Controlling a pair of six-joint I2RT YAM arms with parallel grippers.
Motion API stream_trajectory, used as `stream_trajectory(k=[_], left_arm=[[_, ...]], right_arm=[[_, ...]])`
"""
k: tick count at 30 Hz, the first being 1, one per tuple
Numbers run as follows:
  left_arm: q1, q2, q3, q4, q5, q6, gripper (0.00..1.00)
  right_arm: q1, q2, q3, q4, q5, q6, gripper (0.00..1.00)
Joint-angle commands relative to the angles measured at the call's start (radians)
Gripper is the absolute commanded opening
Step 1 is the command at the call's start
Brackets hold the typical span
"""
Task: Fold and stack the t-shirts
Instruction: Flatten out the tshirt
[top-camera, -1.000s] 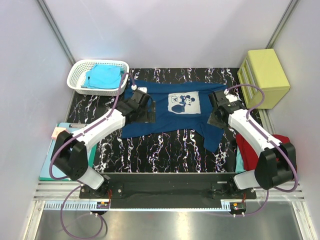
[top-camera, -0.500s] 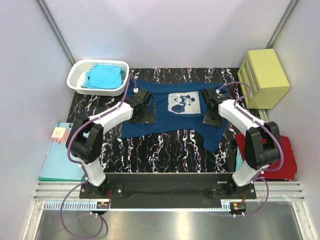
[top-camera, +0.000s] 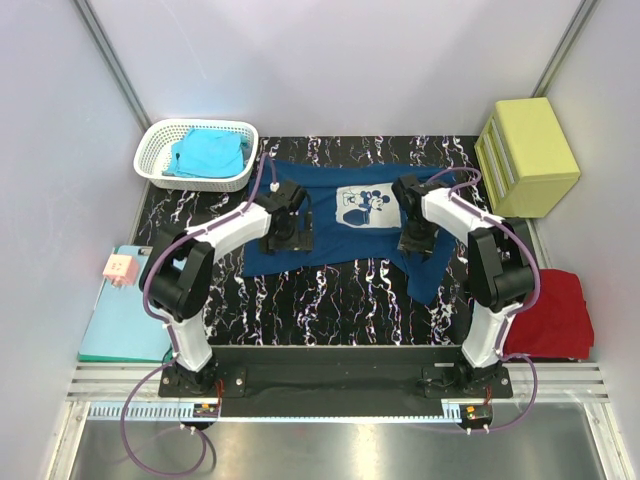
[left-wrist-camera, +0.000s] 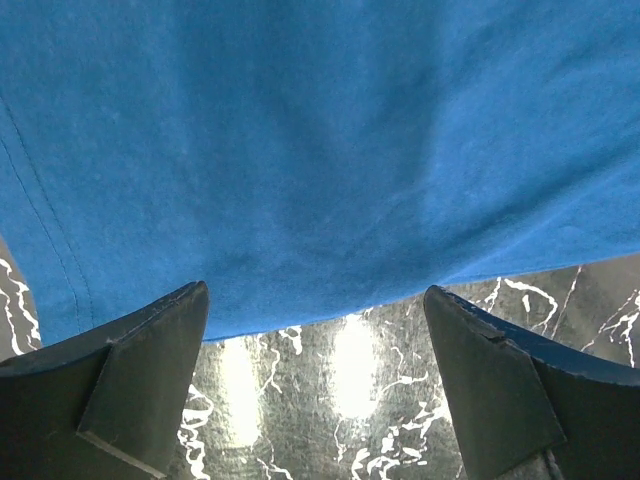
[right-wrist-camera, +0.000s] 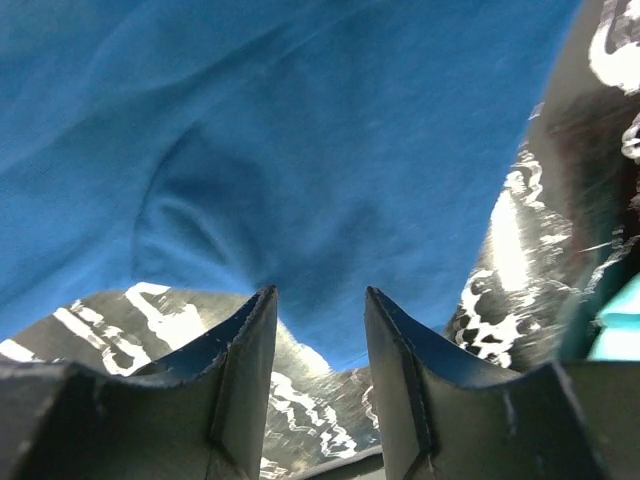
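Spreading across the surface: the navy t-shirt (top-camera: 330, 245) lies opened out and front up on the black, white-veined surface (top-camera: 330, 300). Its pale square chest print (top-camera: 365, 207) shows between the two arms.
Shirt outline: rumpled rather than square, with one part trailing toward the near right, just to the near side of the right pincer.
Left pincer (top-camera: 290, 232): low over the shirt's left part, close to the near hem. In the left wrist view the left pincer (left-wrist-camera: 315, 300) has its jaws standing wide apart, with blue cloth above and the hem and bare surface showing in the gap. It has hold of nothing.
Right pincer (top-camera: 415, 240): low over the shirt's right part, just right of the print. In the right wrist view the right pincer (right-wrist-camera: 320, 295) has its jaws about half parted. A creased fold of blue cloth lies just beyond the tips and the shirt's edge shows in the gap. No cloth is pinched.
Turquoise t-shirt (top-camera: 208, 152): bundled inside the white basket (top-camera: 146, 160) at the far left corner, just beyond the navy shirt's left shoulder.
Red t-shirt (top-camera: 555, 315): lying off the near right edge of the surface, beside the right arm's base, well apart from the navy one.
Yellow box (top-camera: 530, 150): at the far right, beside the surface.
Teal clipboard (top-camera: 120, 320): flat at the near left, with a small pink item (top-camera: 120, 266) at its far end.
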Motion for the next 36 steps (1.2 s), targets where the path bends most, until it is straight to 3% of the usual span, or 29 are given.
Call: stream_trajectory(k=[1,5,10,17,29,36], left_arm=[[0.03,-0.009,0.022,-0.015,0.052,-0.028,0.94],[0.056,-0.017,0.002,-0.011,0.069,-0.031,0.94],[0.065,-0.037,-0.031,0.009,0.069,-0.028,0.94],[0.067,-0.035,-0.044,0.009,0.079,-0.022,0.94],[0.087,-0.065,-0.08,0.006,0.075,-0.008,0.94],[0.104,-0.095,-0.107,0.002,0.075,-0.016,0.94]], right_arm=[[0.004,-0.044,0.009,0.045,-0.09,0.042,0.47],[-0.002,-0.145,-0.084,0.198,-0.149,0.071,0.47],[-0.025,-0.297,-0.227,0.344,-0.084,0.142,0.48],[-0.1,-0.227,-0.298,0.347,-0.104,0.226,0.45],[-0.1,-0.103,-0.304,0.32,-0.118,0.288,0.41],[-0.063,-0.202,-0.411,0.237,-0.12,0.323,0.38]])
